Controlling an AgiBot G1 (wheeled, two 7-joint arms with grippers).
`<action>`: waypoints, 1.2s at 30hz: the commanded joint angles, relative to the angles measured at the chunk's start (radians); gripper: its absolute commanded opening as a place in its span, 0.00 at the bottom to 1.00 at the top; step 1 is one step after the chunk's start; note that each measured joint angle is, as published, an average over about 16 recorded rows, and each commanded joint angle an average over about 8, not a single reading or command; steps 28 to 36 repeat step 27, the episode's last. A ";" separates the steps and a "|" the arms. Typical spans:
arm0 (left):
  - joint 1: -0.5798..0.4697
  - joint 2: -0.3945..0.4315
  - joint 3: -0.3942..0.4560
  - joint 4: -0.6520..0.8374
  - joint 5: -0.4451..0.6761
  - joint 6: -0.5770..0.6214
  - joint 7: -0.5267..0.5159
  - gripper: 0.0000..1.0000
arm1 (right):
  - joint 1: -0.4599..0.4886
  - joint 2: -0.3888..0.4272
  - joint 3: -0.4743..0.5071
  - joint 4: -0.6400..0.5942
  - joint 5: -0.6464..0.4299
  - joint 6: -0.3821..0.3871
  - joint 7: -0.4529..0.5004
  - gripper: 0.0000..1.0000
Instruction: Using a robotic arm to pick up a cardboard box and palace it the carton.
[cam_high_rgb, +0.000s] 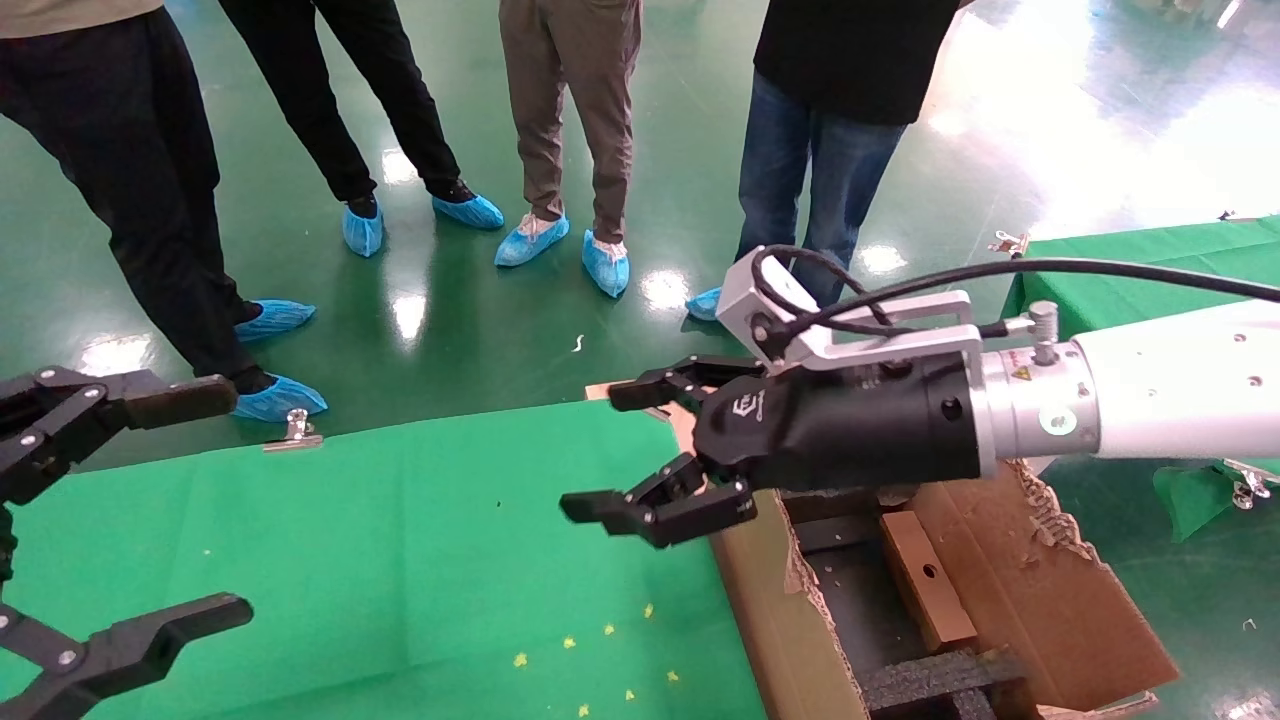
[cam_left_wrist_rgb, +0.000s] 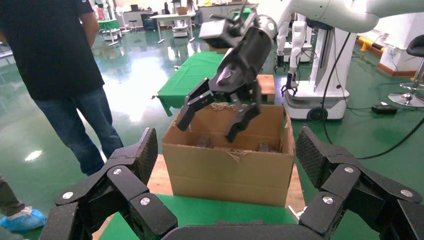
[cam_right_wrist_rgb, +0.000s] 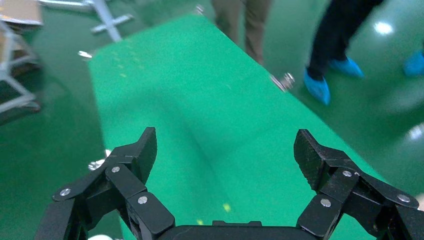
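The white right arm's black gripper (cam_high_rgb: 600, 450) is open and empty. It hangs in the air over the green table's right edge, just left of the carton (cam_high_rgb: 1050, 600). The small cardboard box (cam_high_rgb: 925, 580), with a round hole on its narrow face, lies inside the carton, leaning by the far wall above black foam (cam_high_rgb: 930, 680). The left wrist view shows the carton (cam_left_wrist_rgb: 225, 175) with the open right gripper (cam_left_wrist_rgb: 207, 129) above its rim. The right wrist view shows the open jaws (cam_right_wrist_rgb: 225, 150) over bare green cloth. The all-black left gripper (cam_high_rgb: 230, 500) is open at the table's left edge.
The green-covered table (cam_high_rgb: 400, 560) has small yellow specks near its front and a metal clip (cam_high_rgb: 295, 432) on its far edge. Several people in blue shoe covers (cam_high_rgb: 530, 240) stand on the green floor beyond. A second green table (cam_high_rgb: 1150, 270) stands at the far right.
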 joint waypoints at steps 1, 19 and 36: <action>0.000 0.000 0.000 0.000 0.000 0.000 0.000 1.00 | -0.030 -0.004 0.041 -0.002 0.034 -0.025 -0.048 1.00; 0.000 0.000 0.000 0.000 0.000 0.000 0.000 1.00 | -0.274 -0.040 0.368 -0.020 0.305 -0.227 -0.423 1.00; 0.000 0.000 0.000 0.000 -0.001 0.000 0.000 1.00 | -0.283 -0.042 0.379 -0.021 0.317 -0.234 -0.428 1.00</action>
